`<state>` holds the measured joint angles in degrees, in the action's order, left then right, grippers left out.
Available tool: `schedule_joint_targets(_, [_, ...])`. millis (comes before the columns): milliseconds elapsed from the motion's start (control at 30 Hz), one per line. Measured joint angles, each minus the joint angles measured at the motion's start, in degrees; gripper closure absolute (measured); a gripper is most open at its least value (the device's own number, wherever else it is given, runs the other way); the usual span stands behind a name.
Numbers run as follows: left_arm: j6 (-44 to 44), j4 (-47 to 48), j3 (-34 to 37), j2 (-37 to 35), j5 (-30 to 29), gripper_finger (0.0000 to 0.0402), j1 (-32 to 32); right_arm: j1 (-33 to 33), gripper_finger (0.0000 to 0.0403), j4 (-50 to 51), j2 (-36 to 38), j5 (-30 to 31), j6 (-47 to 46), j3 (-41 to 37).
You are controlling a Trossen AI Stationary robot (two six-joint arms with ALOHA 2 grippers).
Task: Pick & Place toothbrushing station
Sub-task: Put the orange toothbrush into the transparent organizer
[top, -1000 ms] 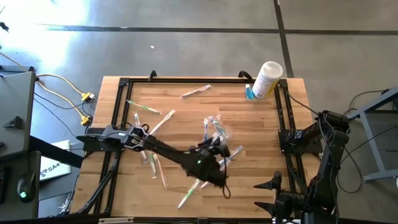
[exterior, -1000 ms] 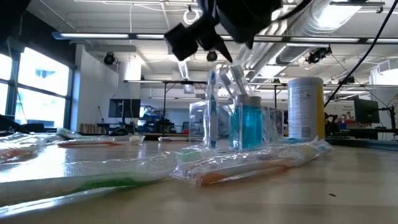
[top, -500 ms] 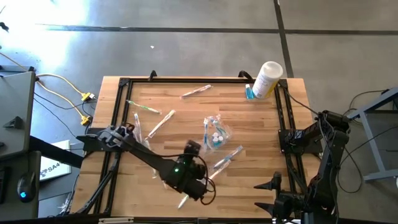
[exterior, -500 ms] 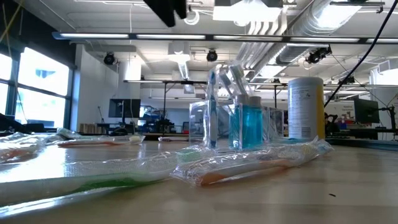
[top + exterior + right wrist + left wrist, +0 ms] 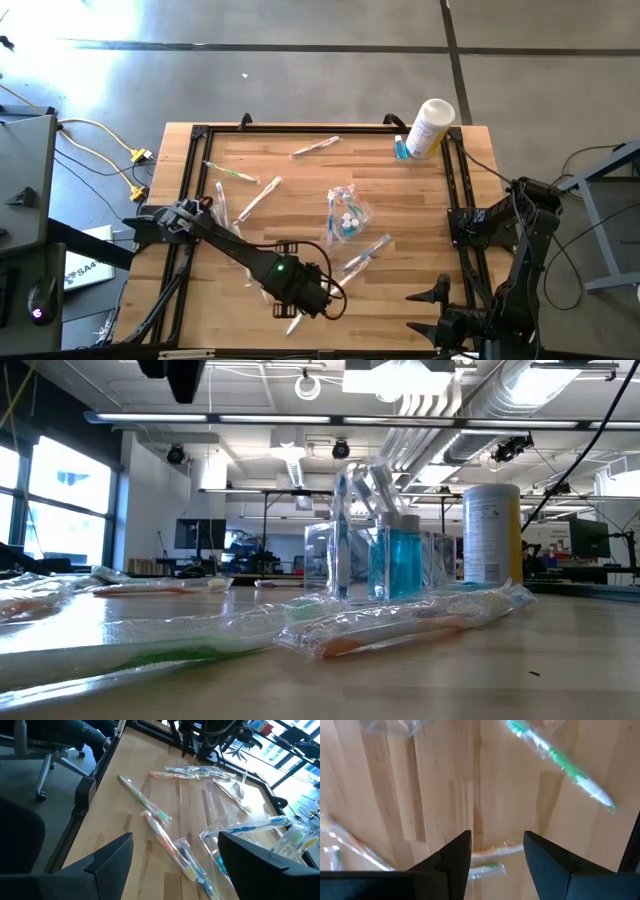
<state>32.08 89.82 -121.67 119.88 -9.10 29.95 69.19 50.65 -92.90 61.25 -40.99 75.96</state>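
The left claw [image 5: 495,851] is held apart and empty, well above the counter [image 5: 300,190] near its front edge. Beneath it a wrapped toothbrush [image 5: 492,852] is seen; it is judged light and slippery in its film, best taken at mid-handle. The right claw [image 5: 172,852] is parked open at the counter's right front corner.

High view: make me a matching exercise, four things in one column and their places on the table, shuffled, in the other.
Things
1. white bottle
2. clear bag
3. left gripper
4. right gripper

Places
A. middle of the table
B. far right corner
C. over the near edge, left of centre
D. by the near right corner, off to the side

Pairs: 1-B, 2-A, 3-C, 4-D
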Motion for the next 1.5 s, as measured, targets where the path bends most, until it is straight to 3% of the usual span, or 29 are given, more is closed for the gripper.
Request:
schedule_joint_targets(167, [10.07,0.31,8.39,-4.57,0.64,0.0229,0.1,0.15,0.0119,-0.02,0.02,-0.42,0.0,0.0])
schedule_joint_targets(300, [24.47,0.39,15.87,-7.56,-4.88,0.0229,0.91,0.15,0.0119,0.0,0.02,-1.16,0.0,0.0])
schedule_joint_targets(600, [47.24,-6.26,28.58,-8.53,-2.2,0.0229,4.34,0.1,0.0119,0.59,0.01,-1.42,-1.86,0.0])
schedule_joint_targets(700, [51.99,-10.74,30.2,-8.55,-1.73,0.0229,4.63,-0.11,0.0119,1.22,0.02,-1.42,-1.84,0.0])
schedule_joint_targets(1200, [69.44,-7.9,30.4,-8.55,2.62,0.0229,5.07,-0.72,0.0119,3.3,0.0,-3.36,-0.49,0.0])
schedule_joint_targets(1500, [79.31,-11.69,31.61,-8.53,5.52,0.0229,6.16,-0.72,0.0119,4.55,0.02,-3.38,1.99,0.0])
